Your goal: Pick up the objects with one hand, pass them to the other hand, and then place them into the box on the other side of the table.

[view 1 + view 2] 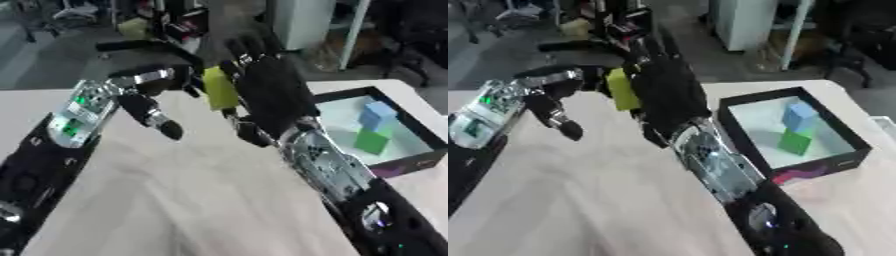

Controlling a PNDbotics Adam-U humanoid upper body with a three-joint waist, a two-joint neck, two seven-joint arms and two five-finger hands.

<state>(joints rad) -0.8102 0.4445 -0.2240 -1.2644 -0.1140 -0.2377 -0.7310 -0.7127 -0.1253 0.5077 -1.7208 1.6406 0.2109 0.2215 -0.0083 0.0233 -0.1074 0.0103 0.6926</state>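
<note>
Mid-handover above the table: yellow block [220, 88] sits between my left hand [144, 82] and right hand [273, 95]; my right hand's fingers clasp it. Early let-go drops it short of the box [411, 125]

Bare table [175, 190] lies open; box [420, 131] already holds blue block [380, 115] and green block [372, 141].

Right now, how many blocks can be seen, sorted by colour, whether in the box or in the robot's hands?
Yellow-green block, held up by the right hand: 1
Light blue block, in the black-walled box: 1
Green block, in the same box: 1
Total: 3 blocks
</note>
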